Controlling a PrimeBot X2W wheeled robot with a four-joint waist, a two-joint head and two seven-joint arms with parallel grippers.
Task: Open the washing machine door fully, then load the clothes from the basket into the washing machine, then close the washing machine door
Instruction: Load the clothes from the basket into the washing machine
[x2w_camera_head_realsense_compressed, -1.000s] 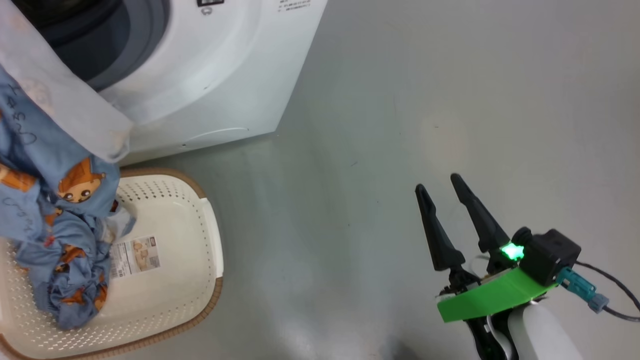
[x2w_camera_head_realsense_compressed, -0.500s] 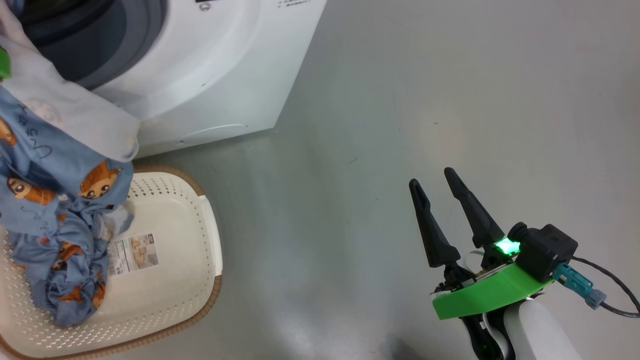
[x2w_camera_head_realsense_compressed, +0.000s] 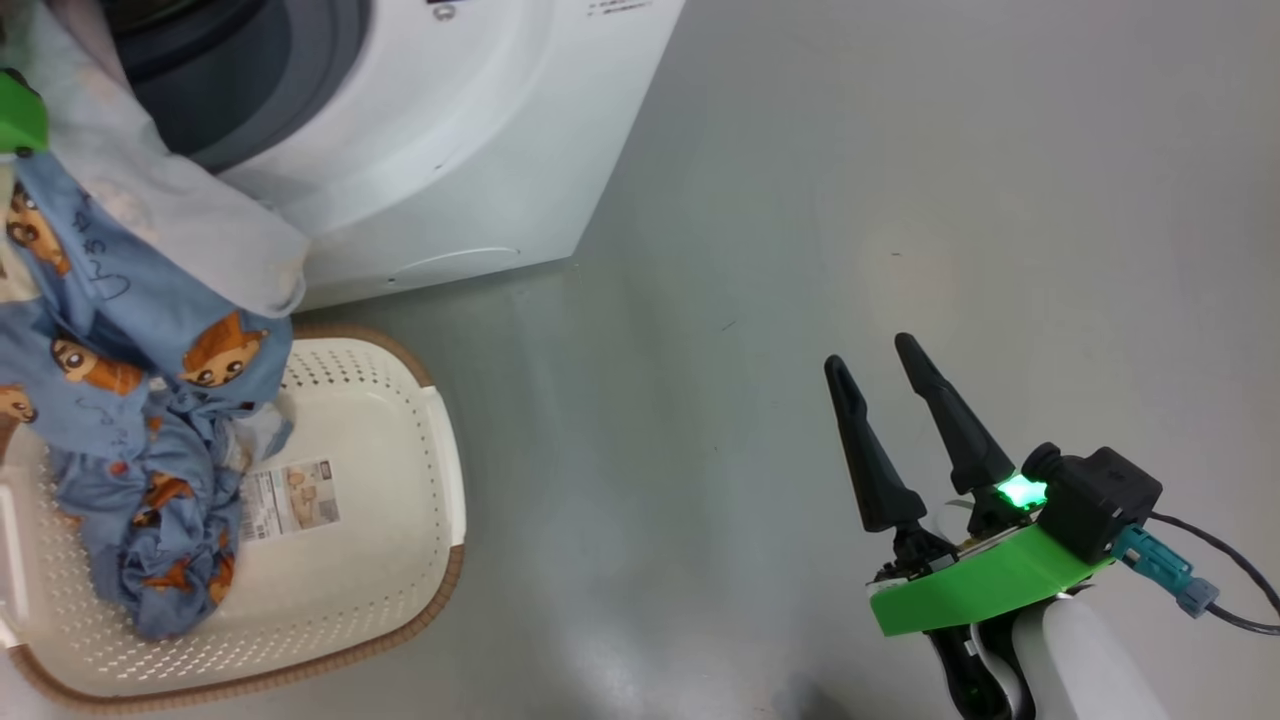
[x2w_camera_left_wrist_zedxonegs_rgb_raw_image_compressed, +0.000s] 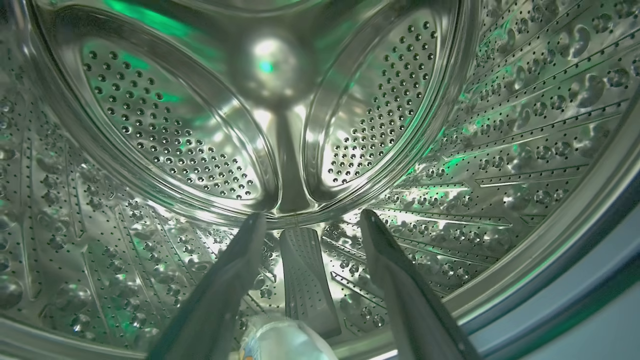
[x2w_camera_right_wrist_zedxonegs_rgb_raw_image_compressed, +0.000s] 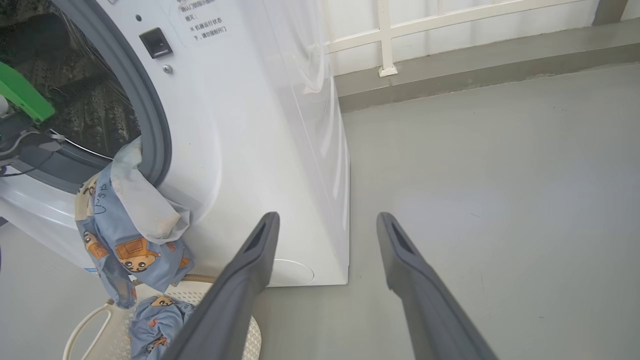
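Two grippers noted, both released. Reaching inside the steel drum of the washing machine: left gripper, fingers spread wide, nothing between the tips. Small pale bunch of cloth low between the finger roots; contact not determinable. Green bracket of the left arm at the mouth of the machine, close to the grey gasket in the right wrist view.

Over bare grey floor, well apart from machine and basket: right gripper, fingers parted, holding nothing. Green light lit at its base.

State of the clothes: blue bear-print fabric with a pale piece on top, draped out of the machine's opening, over the front lip and down into the basket. Upper end at the opening; lower end bunched on the left side of the basket floor. Neither wholly inside the drum nor wholly in the basket.

Position of the basket: on the floor, just in front of the machine's lower front, touching or merely close, cannot tell which. Right half of its floor bare apart from a paper label just beside the bunched cloth. Cream side handle at the lower left of the right wrist view.

Beyond the machine in the same view: low white railing above a grey kerb
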